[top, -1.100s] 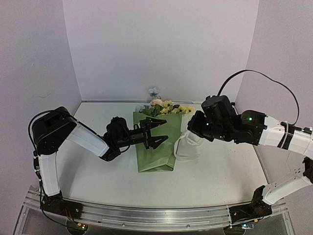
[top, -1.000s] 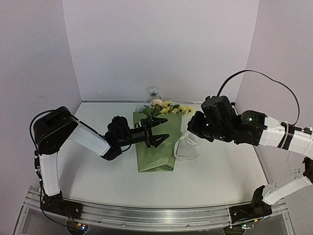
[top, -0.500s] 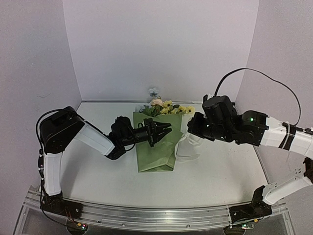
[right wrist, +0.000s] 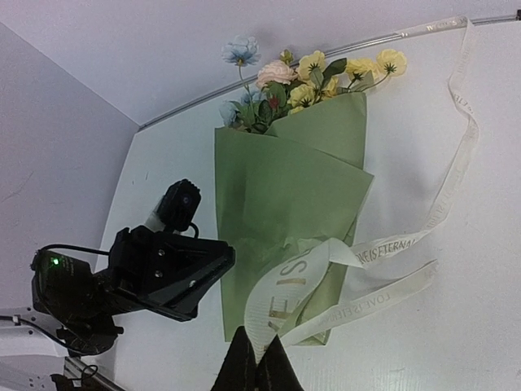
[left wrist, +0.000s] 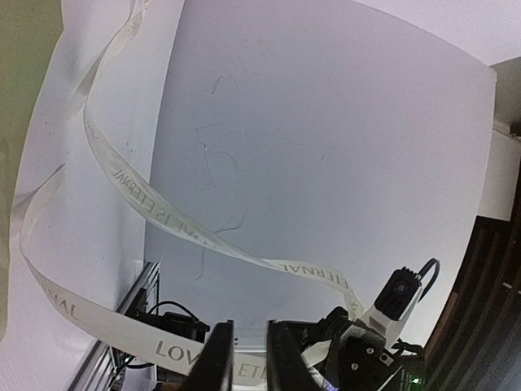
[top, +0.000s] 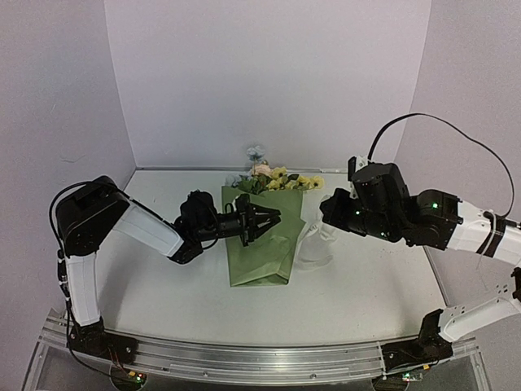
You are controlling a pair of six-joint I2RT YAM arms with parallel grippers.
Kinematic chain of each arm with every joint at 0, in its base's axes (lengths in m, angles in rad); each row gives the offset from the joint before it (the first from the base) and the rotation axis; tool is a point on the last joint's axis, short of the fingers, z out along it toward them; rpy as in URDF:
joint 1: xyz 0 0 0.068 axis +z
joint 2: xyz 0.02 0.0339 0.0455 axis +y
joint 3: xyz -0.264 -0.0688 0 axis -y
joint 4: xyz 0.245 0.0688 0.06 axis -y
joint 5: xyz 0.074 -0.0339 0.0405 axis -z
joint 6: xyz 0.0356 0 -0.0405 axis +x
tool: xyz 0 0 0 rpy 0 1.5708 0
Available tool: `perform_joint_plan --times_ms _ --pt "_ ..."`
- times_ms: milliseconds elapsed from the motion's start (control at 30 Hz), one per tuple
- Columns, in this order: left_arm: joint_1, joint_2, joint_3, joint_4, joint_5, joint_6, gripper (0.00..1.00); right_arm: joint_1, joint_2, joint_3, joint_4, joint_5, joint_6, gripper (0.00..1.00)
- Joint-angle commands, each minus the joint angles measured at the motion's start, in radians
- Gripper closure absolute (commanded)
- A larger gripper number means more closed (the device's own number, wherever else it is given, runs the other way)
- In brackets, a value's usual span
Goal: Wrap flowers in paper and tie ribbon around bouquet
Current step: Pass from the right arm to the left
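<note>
From above: shows the left gripper (top: 273, 218) low over the bouquet (top: 259, 248), pointing across it toward the right arm (top: 407, 216). Leaves only a thin gap between the jaws; cannot tell of any grip there. Puts the flowers (top: 281, 179) off to the far-wall side of those fingertips, and the olive paper (top: 244, 273) directly beneath them. Finds the ribbon (top: 313, 244) just past the tips, looping onto the table (top: 163, 277) from under the right arm's wrist. Hides the right fingers behind that wrist.

From the left wrist: shows two dark fingers (left wrist: 213, 358) close together, a narrow slit between. Catches the lettered ribbon crossing right at the tips, then sweeping away ahead in two long bands over the table. Cannot tell whether pinched or merely behind. Has a strip of green paper off to one side of the fingers.

From the right wrist: shows the right gripper (right wrist: 257, 362) clamped on the ribbon, fingers pressed together. Follows the ribbon up from the tips in a loop over the paper's near corner, then off sideways toward the far wall. Sets the bouquet straight ahead of the fingertips, blooms at its far end, and the left gripper ahead and to the side, close beside the loop.
</note>
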State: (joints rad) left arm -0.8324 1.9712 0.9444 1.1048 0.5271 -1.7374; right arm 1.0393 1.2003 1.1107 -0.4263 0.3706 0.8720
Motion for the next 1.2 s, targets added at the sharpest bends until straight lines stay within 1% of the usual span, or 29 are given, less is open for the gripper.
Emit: perform_joint_plan --times_ms 0,67,133,267,367,433,533,600,700,833,1033,1167 --pt "0.022 -0.124 0.077 -0.229 0.139 0.396 0.61 0.004 -0.002 0.058 0.025 0.018 -0.073 1.00" --pt "0.017 -0.168 0.126 -0.443 0.125 0.636 0.51 0.004 -0.006 0.073 0.020 0.021 -0.073 1.00" --pt "0.004 -0.206 0.140 -0.572 0.084 0.827 0.44 0.004 -0.008 0.090 0.014 0.028 -0.075 1.00" --pt "-0.042 -0.255 0.100 -0.602 -0.007 1.082 0.37 0.003 0.004 0.130 0.006 0.024 -0.054 1.00" --pt "-0.101 -0.267 0.067 -0.557 -0.079 1.255 0.34 0.002 0.006 0.146 0.006 0.015 -0.025 1.00" --pt "-0.129 -0.262 0.055 -0.528 -0.108 1.297 0.33 0.004 0.003 0.154 0.006 0.013 -0.006 1.00" --pt "-0.151 -0.278 0.000 -0.441 -0.159 1.325 0.29 0.003 0.000 0.161 0.003 0.012 0.012 1.00" --pt "-0.174 -0.285 -0.015 -0.438 -0.204 1.353 0.28 0.003 0.004 0.170 -0.004 0.008 0.016 1.00" --pt "-0.196 -0.249 0.025 -0.479 -0.246 1.381 0.27 0.002 0.012 0.186 -0.012 -0.003 0.022 1.00" --pt "-0.198 -0.180 0.075 -0.462 -0.281 1.384 0.28 0.003 0.006 0.188 -0.019 0.001 0.031 1.00" --pt "-0.204 -0.097 0.191 -0.493 -0.249 1.406 0.30 0.003 0.001 0.187 -0.038 0.011 0.033 1.00" --pt "-0.208 -0.069 0.242 -0.515 -0.260 1.406 0.40 0.003 -0.003 0.177 -0.048 0.010 0.037 1.00"
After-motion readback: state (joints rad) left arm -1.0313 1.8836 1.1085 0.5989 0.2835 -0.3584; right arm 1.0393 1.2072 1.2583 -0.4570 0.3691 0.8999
